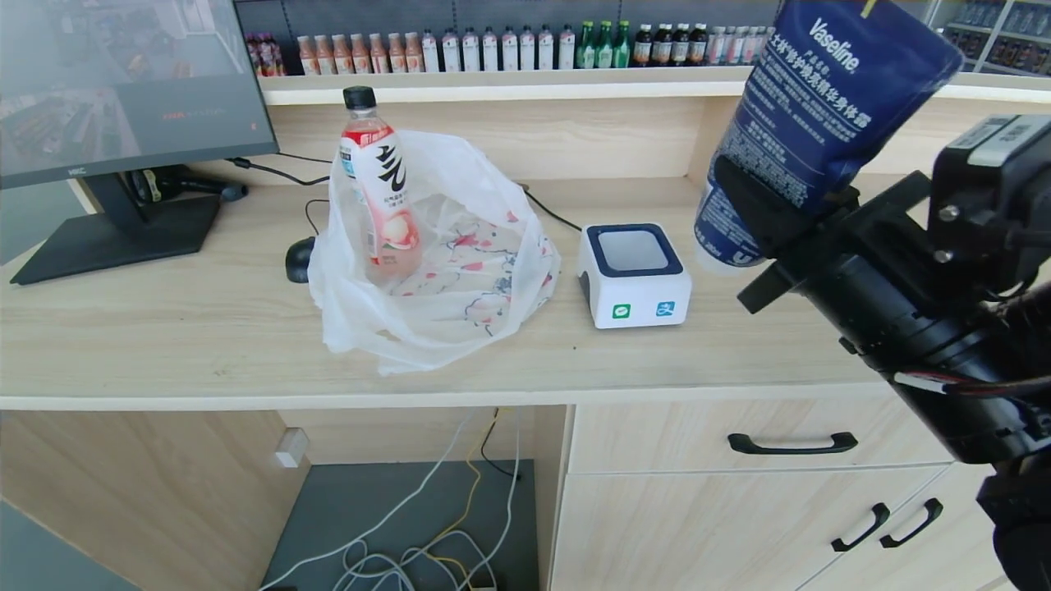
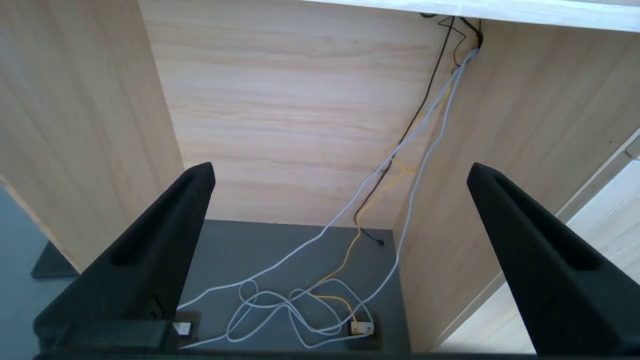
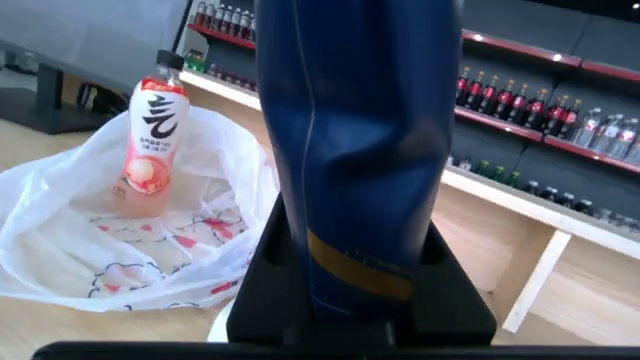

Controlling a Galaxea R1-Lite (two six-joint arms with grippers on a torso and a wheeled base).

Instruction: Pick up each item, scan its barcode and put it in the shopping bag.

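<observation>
Right gripper [image 1: 768, 226] clamped on the lower end of a dark-blue soft pouch [image 1: 821, 107] with white print, held tilted just right of the scanner [image 1: 634, 275]. Scanner: white box, dark-framed window, on the pale wood-grain bench [image 1: 164, 328]. Left of the scanner: crumpled translucent shopping bag [image 1: 484, 279] holding an upright pink-labelled bottle [image 1: 379, 189]. Left gripper [image 2: 340, 260]: fingers apart, below the bench top.

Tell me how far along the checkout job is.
Done: the pink bottle stands in the shopping bag. In hand: the right pincer is shut on the blue pouch, held above the counter right of the scanner. Left: bagging that pouch; scanning too, if not done.
</observation>
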